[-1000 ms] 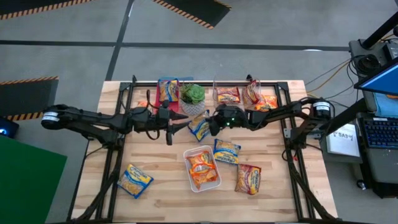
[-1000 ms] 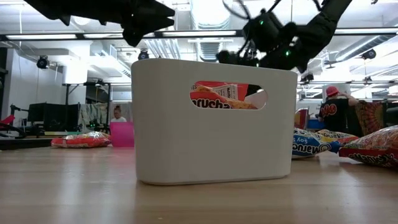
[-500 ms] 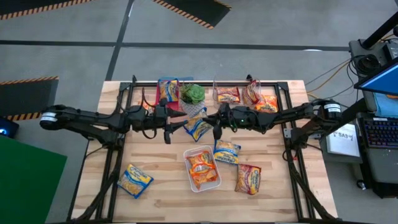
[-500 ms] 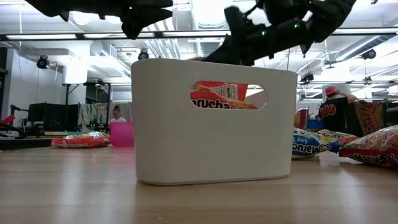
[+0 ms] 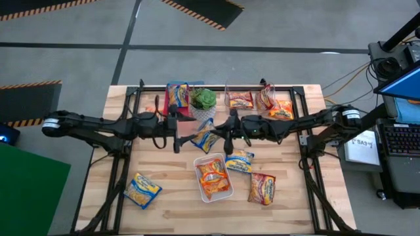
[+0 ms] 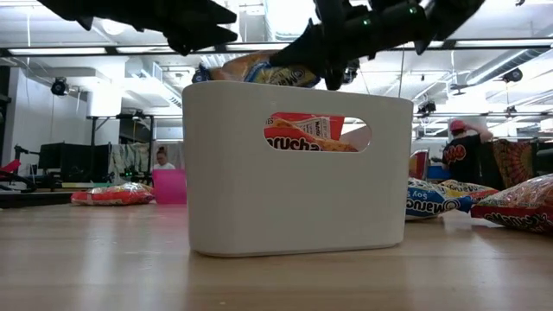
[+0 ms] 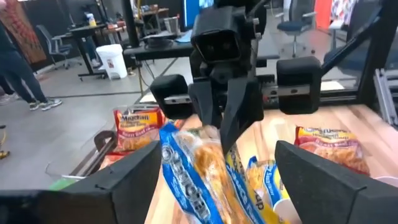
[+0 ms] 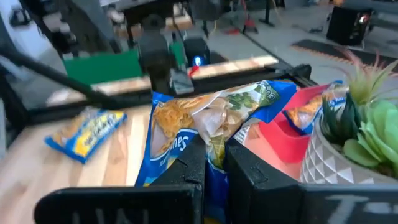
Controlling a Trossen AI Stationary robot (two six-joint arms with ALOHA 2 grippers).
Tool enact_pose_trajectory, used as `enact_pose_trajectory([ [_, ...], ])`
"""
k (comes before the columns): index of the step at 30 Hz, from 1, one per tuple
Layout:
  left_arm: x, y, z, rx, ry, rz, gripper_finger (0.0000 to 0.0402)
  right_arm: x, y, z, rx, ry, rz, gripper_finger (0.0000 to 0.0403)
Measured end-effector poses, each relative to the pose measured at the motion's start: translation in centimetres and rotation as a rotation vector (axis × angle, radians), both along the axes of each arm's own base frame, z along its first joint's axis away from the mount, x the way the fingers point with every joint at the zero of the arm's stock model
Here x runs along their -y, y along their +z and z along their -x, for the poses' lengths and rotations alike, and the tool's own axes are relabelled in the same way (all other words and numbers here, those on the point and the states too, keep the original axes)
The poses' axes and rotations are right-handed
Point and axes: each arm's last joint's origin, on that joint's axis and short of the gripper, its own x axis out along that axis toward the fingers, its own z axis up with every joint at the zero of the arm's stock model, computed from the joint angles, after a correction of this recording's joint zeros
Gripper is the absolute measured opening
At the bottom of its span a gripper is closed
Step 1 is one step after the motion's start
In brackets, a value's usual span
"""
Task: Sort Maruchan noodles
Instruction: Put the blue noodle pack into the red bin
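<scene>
A blue-edged Maruchan packet [image 5: 205, 139] hangs in the air over the middle of the table, between my two grippers. My right gripper [image 5: 221, 136] comes in from the table's right and is shut on it. My left gripper [image 5: 182, 135] faces it from the left, open, its fingers [image 7: 134, 180] wide on either side of the packet's free end [image 7: 186, 168] without touching. In the low view the packet [image 6: 259, 69] shows above the white bin [image 6: 298, 168]. My right gripper pinches the blue-edged packet between its two fingers [image 8: 186, 165] at the packet's right-hand end [image 8: 214, 146], coming nearly level from the table's right. The packet is lifted clear of the table, crumpled at the pinch, and its free end juts toward my left gripper.
The white bin [image 5: 213, 177] near the table's middle holds orange packets. Loose packets lie beside it: blue [image 5: 239, 159], red [image 5: 262, 188] and blue [image 5: 143, 190]. Along the far edge stand a pink bin [image 5: 177, 97], a potted plant [image 5: 203, 100] and clear bins with packets [image 5: 240, 99].
My right gripper has reached toward the table's left and raised the blue-edged packet; in the low view the packet has come up into sight above the white bin's rim. The packet now sits closer to my left gripper, which has kept about still.
</scene>
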Motion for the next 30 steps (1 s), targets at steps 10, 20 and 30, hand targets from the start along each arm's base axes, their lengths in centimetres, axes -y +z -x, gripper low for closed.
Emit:
enact_pose_trajectory([
  [10,0.0,-1.4,-0.4,-0.091,0.006,0.038,0.0290,-0.7,2.1,-1.0,-0.077,0.043,0.106,0.0019],
  [20,0.0,-3.5,-1.8,-0.156,0.002,0.125,0.0289,-1.1,2.8,-1.2,-0.069,0.060,0.141,0.0019],
  [30,0.0,-4.6,-2.8,-0.201,0.005,0.129,0.0192,-1.1,2.7,-1.2,-0.078,0.061,0.141,0.0030],
])
